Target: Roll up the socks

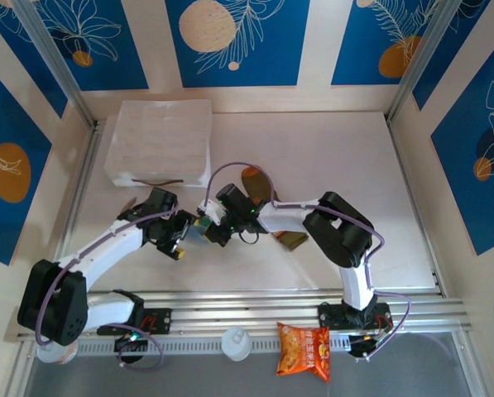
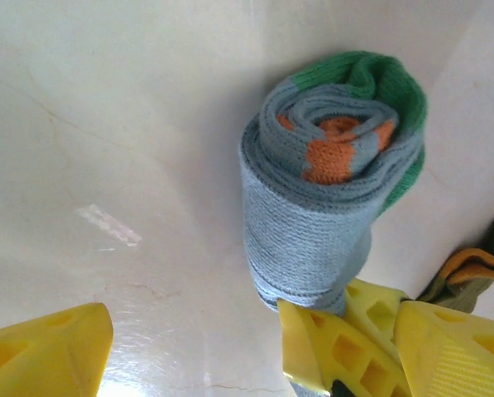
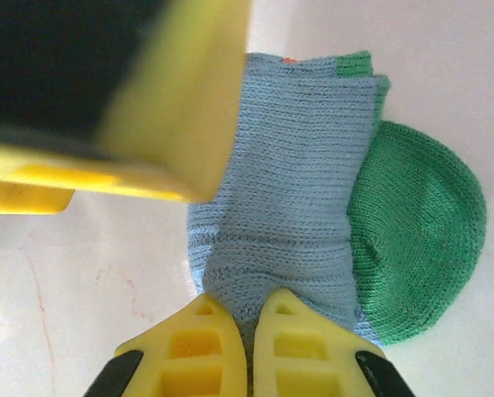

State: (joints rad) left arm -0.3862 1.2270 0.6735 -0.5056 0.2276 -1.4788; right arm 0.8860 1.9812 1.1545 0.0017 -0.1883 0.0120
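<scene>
Your blue sock [image 2: 313, 215] looks rolled, right gripper [image 3: 251, 318] pinching its end, left gripper [image 2: 255, 322] spread wide; olive sock [image 2: 472, 273] not yet rolled

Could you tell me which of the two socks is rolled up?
The grey-blue sock with the green heel: it is coiled into a roll, while the olive-brown sock lies flat.
</scene>
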